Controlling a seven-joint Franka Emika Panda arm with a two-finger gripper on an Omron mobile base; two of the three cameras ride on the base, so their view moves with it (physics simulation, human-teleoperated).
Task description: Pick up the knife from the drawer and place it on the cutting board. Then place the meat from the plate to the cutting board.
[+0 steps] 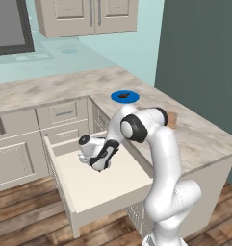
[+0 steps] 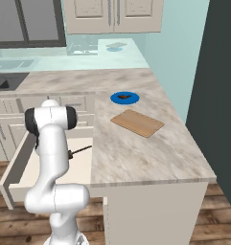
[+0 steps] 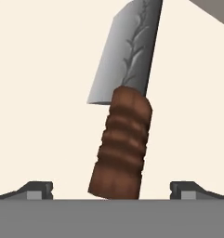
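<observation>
Knife (image 3: 125, 121) lay flat on the drawer (image 3: 43, 93) floor, mid-frame, handle toward the bottom edge; gripper (image 3: 111, 188) hung wide open, straddling the handle, apparently lined up for grasping.

Counter (image 2: 136, 153) carries cutting board (image 2: 137, 122), plate (image 2: 125, 98); drawer (image 1: 96, 185) floor holds knife (image 3: 125, 116), apparently flat

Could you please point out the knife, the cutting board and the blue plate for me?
knife (image 3: 122, 144): hand view, on its brown ridged handle.
cutting board (image 2: 137, 123): right base view, middle of its wooden top.
blue plate (image 2: 115, 97): right base view, bare left rim beside the meat.
</observation>
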